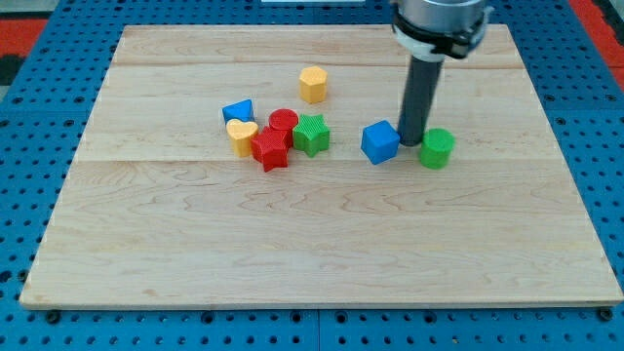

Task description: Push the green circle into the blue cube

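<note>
Green circle (437,147) upright, beside tip (413,143)

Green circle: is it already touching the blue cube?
No: the green circle sits apart from the blue cube, with my tip down in the gap between them.

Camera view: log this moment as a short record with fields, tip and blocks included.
tip: my tip is down between the blue cube and the green circle
target pair: apart, circle at the cube's right in the view
cluster: blue block, yellow heart, red circle, red star and green star, bunched left of the cube
loner: yellow hexagon, nearer the view's top
surface: wooden board
</note>
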Controlling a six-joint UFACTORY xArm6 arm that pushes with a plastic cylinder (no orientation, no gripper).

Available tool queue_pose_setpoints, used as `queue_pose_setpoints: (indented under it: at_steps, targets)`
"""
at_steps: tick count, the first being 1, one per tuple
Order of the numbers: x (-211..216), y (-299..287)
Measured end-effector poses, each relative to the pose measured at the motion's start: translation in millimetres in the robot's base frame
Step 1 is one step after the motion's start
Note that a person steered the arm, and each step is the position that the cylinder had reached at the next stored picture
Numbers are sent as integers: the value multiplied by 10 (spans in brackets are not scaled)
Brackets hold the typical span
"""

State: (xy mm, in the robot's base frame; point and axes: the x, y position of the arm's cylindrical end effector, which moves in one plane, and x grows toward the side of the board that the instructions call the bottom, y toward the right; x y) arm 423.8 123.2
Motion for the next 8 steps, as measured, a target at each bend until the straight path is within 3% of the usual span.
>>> queue_pose_setpoints:
  at_steps: [2, 5, 8]
  targets:
    - [-90, -592]
    - [625, -365]
    - [673, -341]
